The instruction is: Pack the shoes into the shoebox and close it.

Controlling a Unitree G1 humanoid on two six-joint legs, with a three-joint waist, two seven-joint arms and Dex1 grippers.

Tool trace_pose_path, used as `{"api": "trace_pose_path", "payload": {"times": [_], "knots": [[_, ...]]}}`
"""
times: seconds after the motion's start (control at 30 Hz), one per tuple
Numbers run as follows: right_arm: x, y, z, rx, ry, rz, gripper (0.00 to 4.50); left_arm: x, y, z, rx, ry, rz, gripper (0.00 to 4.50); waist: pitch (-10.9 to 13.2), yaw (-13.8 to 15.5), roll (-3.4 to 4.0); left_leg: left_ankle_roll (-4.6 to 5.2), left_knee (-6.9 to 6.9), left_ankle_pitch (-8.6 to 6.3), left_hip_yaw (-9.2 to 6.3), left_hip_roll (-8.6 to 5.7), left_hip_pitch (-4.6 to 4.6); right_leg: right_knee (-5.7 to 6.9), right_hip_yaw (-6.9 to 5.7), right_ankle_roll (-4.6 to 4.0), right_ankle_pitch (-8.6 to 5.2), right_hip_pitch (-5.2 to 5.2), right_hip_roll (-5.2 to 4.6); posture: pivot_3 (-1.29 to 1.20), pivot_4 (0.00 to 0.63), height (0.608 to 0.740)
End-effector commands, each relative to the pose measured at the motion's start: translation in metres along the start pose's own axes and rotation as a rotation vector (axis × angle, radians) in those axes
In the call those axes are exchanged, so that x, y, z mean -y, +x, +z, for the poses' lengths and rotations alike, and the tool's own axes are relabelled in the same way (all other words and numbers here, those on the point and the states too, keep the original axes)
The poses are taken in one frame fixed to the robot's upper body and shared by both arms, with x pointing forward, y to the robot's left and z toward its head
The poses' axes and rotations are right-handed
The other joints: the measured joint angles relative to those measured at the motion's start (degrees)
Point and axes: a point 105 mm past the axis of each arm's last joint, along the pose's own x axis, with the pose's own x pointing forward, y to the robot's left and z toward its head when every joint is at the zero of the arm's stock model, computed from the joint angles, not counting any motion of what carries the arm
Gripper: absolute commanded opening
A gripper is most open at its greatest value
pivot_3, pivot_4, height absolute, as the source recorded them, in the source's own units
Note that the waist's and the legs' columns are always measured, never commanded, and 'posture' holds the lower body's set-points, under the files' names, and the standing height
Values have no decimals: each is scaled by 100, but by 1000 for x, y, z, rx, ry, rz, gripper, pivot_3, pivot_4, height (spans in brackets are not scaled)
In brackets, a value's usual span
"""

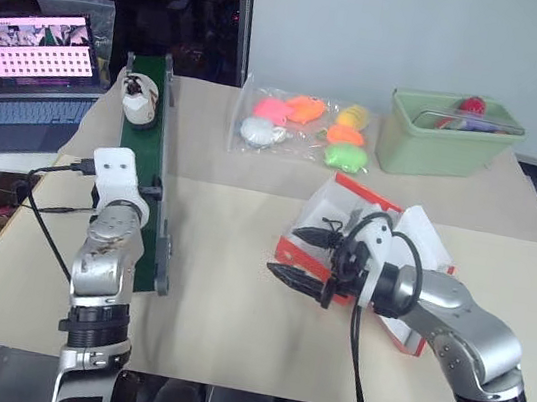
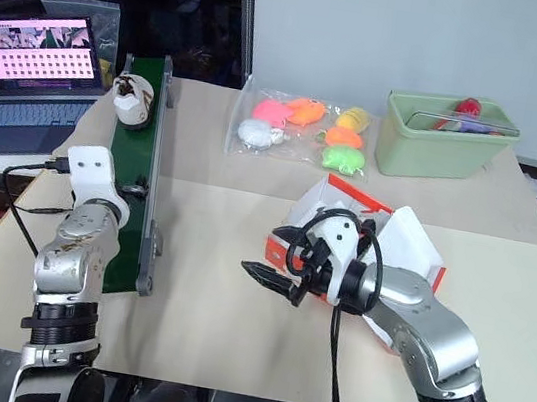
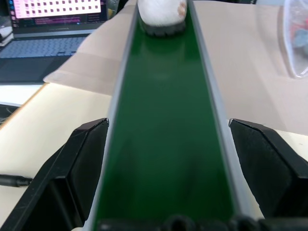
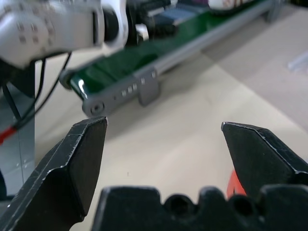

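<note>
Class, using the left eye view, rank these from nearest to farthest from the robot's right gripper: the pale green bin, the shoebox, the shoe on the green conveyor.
1. shoebox: right behind the right gripper.
2. pale green bin: far right corner of the table.
3. shoe: far end of the green conveyor, to the left.

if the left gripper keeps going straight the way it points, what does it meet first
Probably the white sneaker at the far end of the green conveyor belt. The open left gripper points along the belt, and nothing else lies between; its height over the belt is unclear.
</note>
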Motion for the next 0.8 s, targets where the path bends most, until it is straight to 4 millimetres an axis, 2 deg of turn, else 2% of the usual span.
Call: {"api": "trace_pose_path", "payload": {"times": [0.03, 0.27, 0.37, 0.63, 0.8], "knots": [[3, 0, 15, 57, -28, -38, 4470, -2, 1, 15, 42, -3, 8, 4276, 0, 0, 0, 0, 0, 0, 0, 0, 3, 1, 0, 0, 0, 2, 0, 0, 150, 729], [7, 1, 20, 89, -27, -73, 4470, 4, 3, 12, 28, -1, -5, 4276, 0, -2, 0, 0, 0, 0, 0, 0, 2, 2, 0, 0, 0, 0, 0, 0, 150, 729], [11, 3, 24, 104, -20, -105, 4470, -2, 2, 3, -10, -25, 29, 4276, 0, -2, 0, 0, -1, 0, 0, 0, 2, 2, 0, 0, 0, 0, 0, 0, 150, 729], [9, 1, 25, 101, -14, -101, 4470, -8, 1, -6, -29, -25, 45, 4276, 0, -2, 0, 0, -1, 0, 0, 0, 2, 2, 0, 0, 0, 0, 0, 0, 150, 729], [10, 0, 28, 105, -19, -101, 4470, -3, -1, -7, -35, -44, 33, 4276, 0, -3, 0, 0, 0, 0, 0, 0, 3, 4, 0, 0, 0, 0, 0, 0, 150, 729]]}}
